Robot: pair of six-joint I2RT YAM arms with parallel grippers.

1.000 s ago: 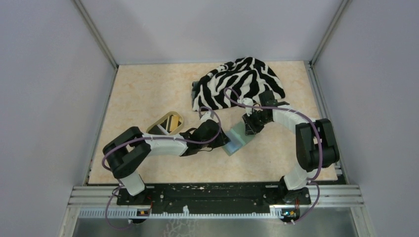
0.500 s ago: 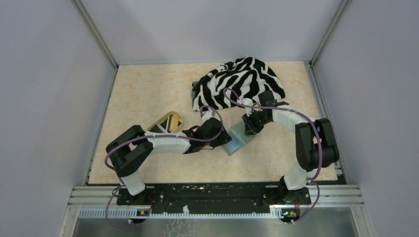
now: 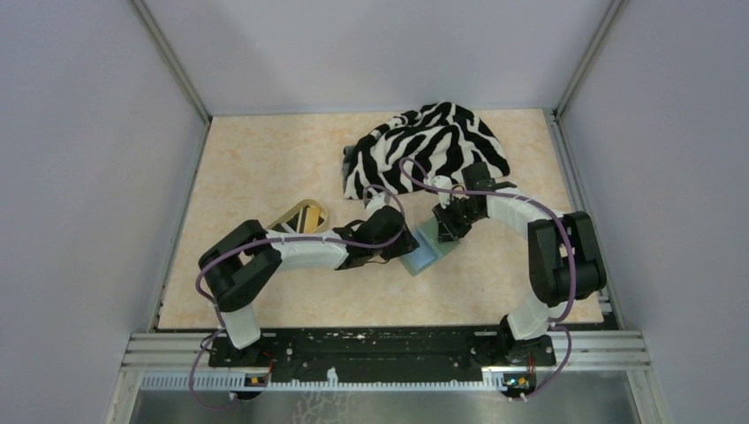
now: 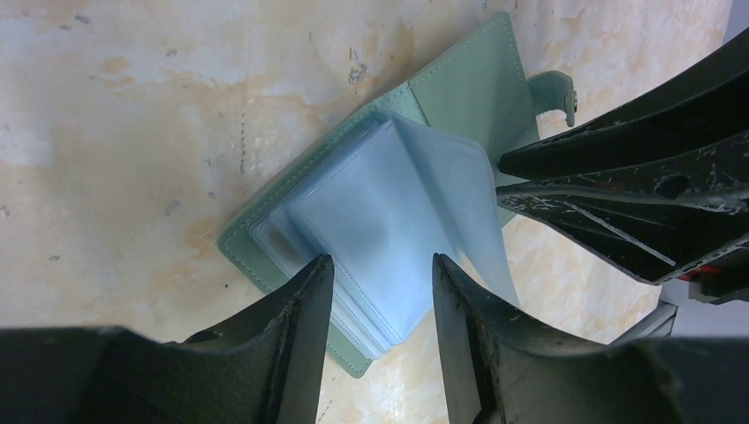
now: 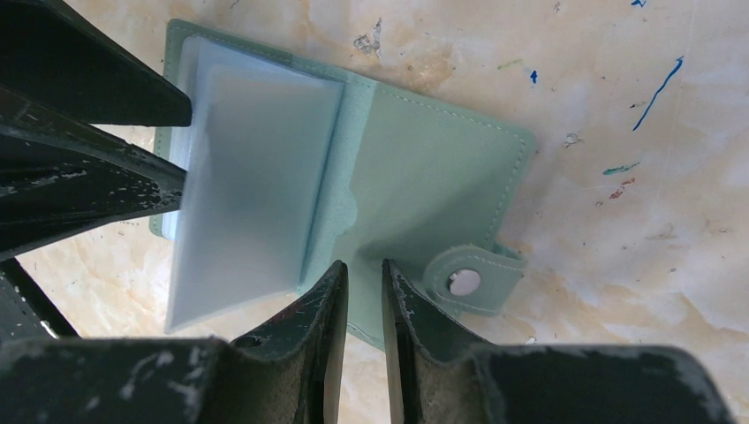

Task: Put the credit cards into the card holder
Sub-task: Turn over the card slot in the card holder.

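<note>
Now: holder open between your two grippers

Well left of the action, the tray sits on the table; what lies in it is too small to tell. Your left arm reaches past it toward the middle. The left gripper has its fingers plainly apart, and the near edge of the sleeves shows in the gap between them. I can't tell whether either finger touches the plastic.

The holder lies flat and open near the table's centre. Its pale clear sleeves are fanned over the half toward your left arm, one leaf lifted. The bare green cover and its snap tab face your right arm.

The right gripper hangs over that bare half's edge, fingers nearly together with a thin slit between. You can't tell from these views whether they pinch anything.

Behind the grippers, the striped cloth lies bunched by the far edge.
</note>
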